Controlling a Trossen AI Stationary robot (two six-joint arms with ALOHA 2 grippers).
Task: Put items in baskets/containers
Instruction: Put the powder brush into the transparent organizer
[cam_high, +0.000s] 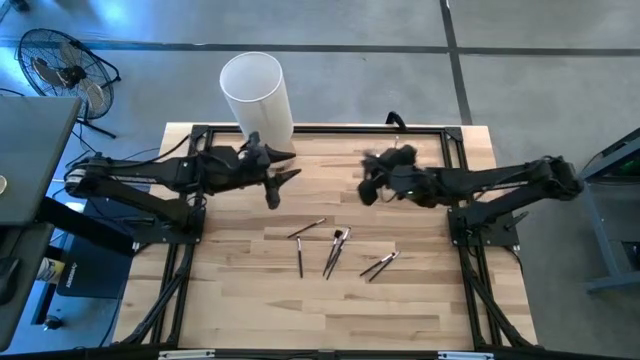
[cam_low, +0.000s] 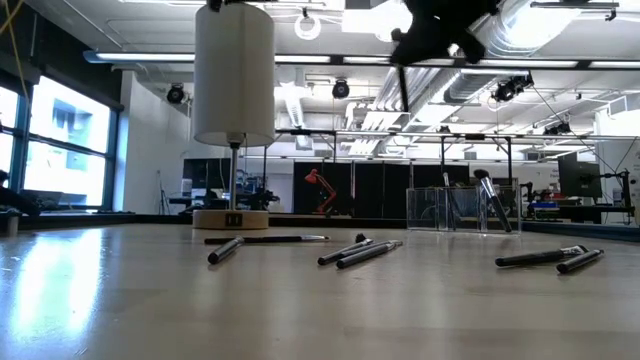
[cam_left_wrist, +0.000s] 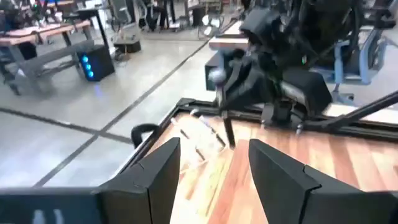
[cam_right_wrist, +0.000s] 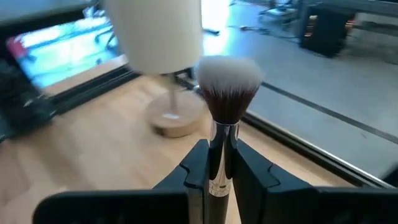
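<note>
The right jaws (cam_right_wrist: 217, 168) are clamped on the silvery ferrule of a makeup brush with a full, white-tipped brown bristle head (cam_right_wrist: 227, 84), which stands up between the two dark fingers (cam_right_wrist: 194, 168); in the high view these jaws (cam_high: 370, 185) hang above the far middle of the light wooden worktop (cam_high: 250, 310), well clear of its surface, and in the low view the brush's dark handle hangs down from them near the top of the frame; the left jaws (cam_left_wrist: 214, 174) stand apart with nothing between them, held above the worktop's far left part (cam_high: 280, 180), facing the right arm across the gap; just beyond the left jaws stands the tall white open-topped cylinder on a thin stem and a round tan wooden base (cam_high: 256, 92), at the far left edge of the worktop; a small clear plastic holder (cam_low: 450, 208) sits at the far side of the worktop, to the right in the low view, with a few brushes already leaning inside it; the remaining thin dark-handled brushes (cam_high: 334, 250) lie flat and scattered in a loose row across the middle of the worktop, nearer than both arms, some crossing each other in pairs.
</note>
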